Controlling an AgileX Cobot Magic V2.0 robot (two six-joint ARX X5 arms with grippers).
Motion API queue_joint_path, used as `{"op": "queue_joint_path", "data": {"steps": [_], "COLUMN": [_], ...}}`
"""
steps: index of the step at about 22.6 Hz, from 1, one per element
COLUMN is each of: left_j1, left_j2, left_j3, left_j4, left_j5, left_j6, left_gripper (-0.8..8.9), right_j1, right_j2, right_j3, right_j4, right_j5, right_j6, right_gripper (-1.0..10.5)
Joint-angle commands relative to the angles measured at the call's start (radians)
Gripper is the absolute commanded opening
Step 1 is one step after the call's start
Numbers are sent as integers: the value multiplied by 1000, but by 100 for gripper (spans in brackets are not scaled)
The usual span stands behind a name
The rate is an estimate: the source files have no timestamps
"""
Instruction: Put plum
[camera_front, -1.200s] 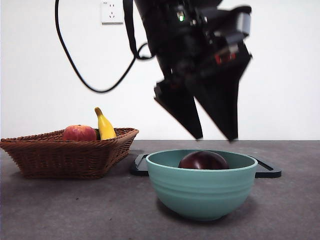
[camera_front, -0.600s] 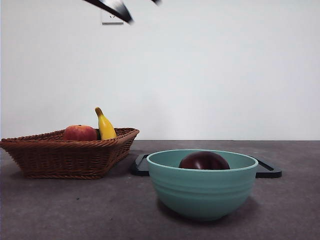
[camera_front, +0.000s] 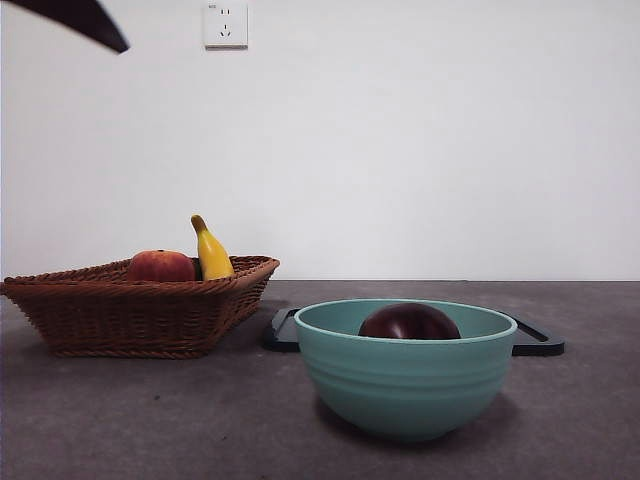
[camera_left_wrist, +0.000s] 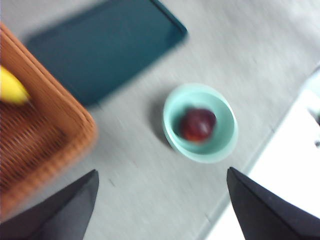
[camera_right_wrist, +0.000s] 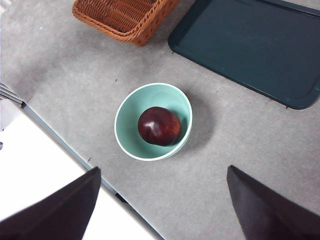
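- Grey table (camera_front: 120, 420) runs back to a plain white wall, which carries a white socket plate (camera_front: 225, 24) high up.
- At the middle of the table stands a pale green bowl (camera_front: 405, 375), upright, with ridged sides.
- The plum (camera_front: 409, 322) lies inside the bowl, dark maroon and glossy; in the front view only its top shows above the rim, and the right wrist view shows it resting on the bowl's bottom (camera_right_wrist: 159, 126).
- Nothing grips or touches the plum.
- A flat dark tray (camera_right_wrist: 250, 47) lies on the table just behind the bowl, apart from it.
- Beside the tray sits a brown wicker basket (camera_front: 140, 310), well apart from the bowl.
- In the basket lie a red-orange apple (camera_front: 160, 266) and a yellow banana (camera_front: 211, 252), the banana standing tilted to the right of the apple.
- The left gripper (camera_left_wrist: 160, 210) hangs high above the table, its two black jaws spread wide and holding nothing; the picture from its wrist is blurred, with the bowl and plum small below it.
- The right gripper (camera_right_wrist: 160, 210) is also high over the table, jaws spread wide and empty, with the bowl below between them.
- In the front view only one black tip shows at the top left corner; it belongs to the left arm.
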Motion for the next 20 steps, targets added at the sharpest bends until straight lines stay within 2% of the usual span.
{"op": "queue_joint_path", "data": {"steps": [1,3,5,10,20], "left_j1": [-4,-4,-4,-6,-6], "left_j2": [-47,-93,-127,-141,-141], "left_j3": [-89,-178,-243,-273,-273], "left_j4": [22,48,55,50,51], "left_j5": [19,46,116,200,202], "left_j6": [-7,-19,-19,-20,-22], "left_gripper": [406,406,405,405,405], "right_j1": [5,5,5,5,6], "right_j2": [12,19,26,42,72], "right_j3": [21,21,21,21,19], "right_j4": [12,13,13,8,5], "right_j5": [3,3,3,3,-6], "right_j6": [10,10,11,11,19], "right_gripper": [404,404,404,404,404]}}
